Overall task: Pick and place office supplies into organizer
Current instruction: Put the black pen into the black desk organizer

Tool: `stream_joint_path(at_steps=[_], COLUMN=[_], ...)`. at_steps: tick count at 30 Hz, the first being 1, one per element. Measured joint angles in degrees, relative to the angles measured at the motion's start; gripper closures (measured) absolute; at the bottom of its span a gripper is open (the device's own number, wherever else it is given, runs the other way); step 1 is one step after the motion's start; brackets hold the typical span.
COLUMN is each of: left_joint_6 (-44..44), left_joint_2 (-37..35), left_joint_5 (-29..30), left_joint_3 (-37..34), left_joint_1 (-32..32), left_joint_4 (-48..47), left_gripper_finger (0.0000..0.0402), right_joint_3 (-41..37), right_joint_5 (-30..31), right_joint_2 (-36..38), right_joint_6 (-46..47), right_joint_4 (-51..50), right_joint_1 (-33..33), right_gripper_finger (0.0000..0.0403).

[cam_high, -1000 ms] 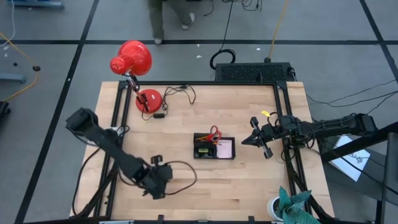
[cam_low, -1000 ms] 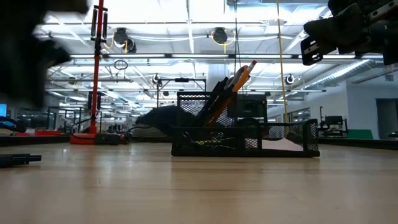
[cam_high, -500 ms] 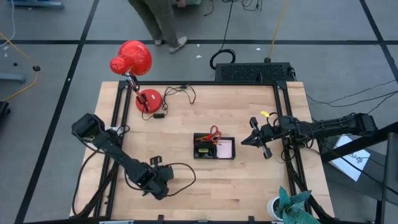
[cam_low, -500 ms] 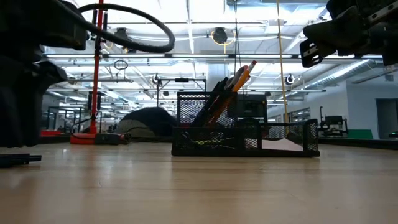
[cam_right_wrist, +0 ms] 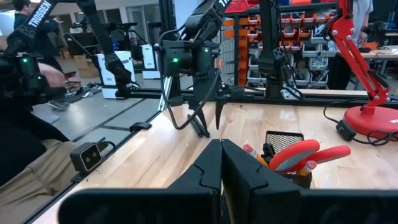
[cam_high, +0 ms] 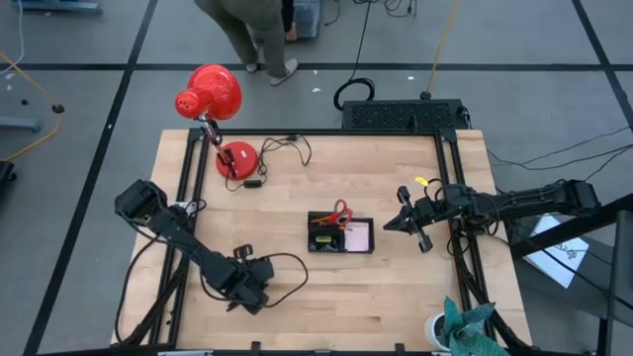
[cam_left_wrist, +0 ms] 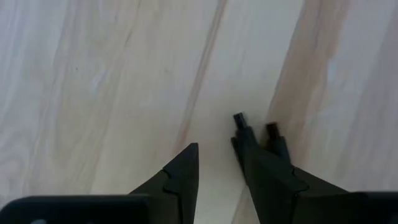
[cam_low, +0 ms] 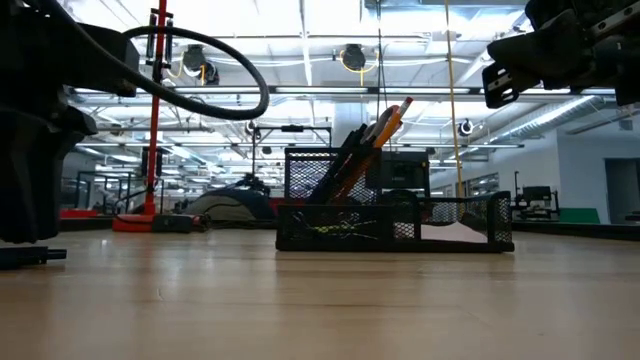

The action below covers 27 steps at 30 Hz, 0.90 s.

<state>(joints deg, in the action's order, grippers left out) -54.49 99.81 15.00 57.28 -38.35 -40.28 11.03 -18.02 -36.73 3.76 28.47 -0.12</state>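
Observation:
The black mesh organizer [cam_high: 341, 235] [cam_low: 395, 215] stands at the table's middle. It holds red-handled scissors [cam_right_wrist: 308, 155], orange pencils [cam_low: 385, 130], black pens and a pink pad [cam_high: 357, 237]. My left gripper [cam_left_wrist: 214, 146] [cam_high: 249, 284] is open and points down at the wood near the table's near edge. Two black pens lie flat on the table by one fingertip and are partly hidden by it. My right gripper [cam_right_wrist: 221, 152] [cam_high: 401, 222] is shut and empty, raised off the table to the right of the organizer. My left gripper: one finger [cam_left_wrist: 261, 165] stands in front of the two black pens [cam_left_wrist: 272, 129], and I cannot tell whether it touches them. The other finger is clear of them.
A red desk lamp [cam_high: 210, 94] with its base [cam_high: 235, 158] and cable sits at the far left corner. A black box [cam_high: 406, 114] lies along the far edge. A cup with teal cloth [cam_high: 460, 324] is at the near right corner. A person [cam_high: 252, 30] walks beyond the far edge.
My left arm has shifted and its gripper has come down toward the table beside the two black pens. The person beyond the far edge has shifted a little. My right arm has kept still.

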Motion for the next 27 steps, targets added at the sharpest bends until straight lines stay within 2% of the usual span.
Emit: stream_joint_path(at_steps=[7,14,21,27], left_joint_6=[-2.5,-6.1,-10.5,-10.4], left_joint_2=[0.0,0.0,-0.2,-0.2], left_joint_5=[0.1,0.5,4.5,2.7], left_joint_3=[0.0,-3.6,-7.6,-8.6], left_joint_1=[-1.2,-2.1,-3.6,-3.7], left_joint_4=[0.7,8.0,11.1,11.0], left_gripper_finger=[0.0270,0.0270,0.0270,0.0270], right_joint_3=[0.0,0.0,0.0,0.0], right_joint_5=[0.0,0.0,0.0,0.0], right_joint_2=[0.0,0.0,0.0,0.0], right_joint_6=[0.1,0.1,0.1,0.1], right_joint_4=[0.0,0.0,0.0,0.0], right_joint_1=[0.0,0.0,0.0,0.0], right_gripper_finger=[0.0403,0.0403,0.0403,0.0403])
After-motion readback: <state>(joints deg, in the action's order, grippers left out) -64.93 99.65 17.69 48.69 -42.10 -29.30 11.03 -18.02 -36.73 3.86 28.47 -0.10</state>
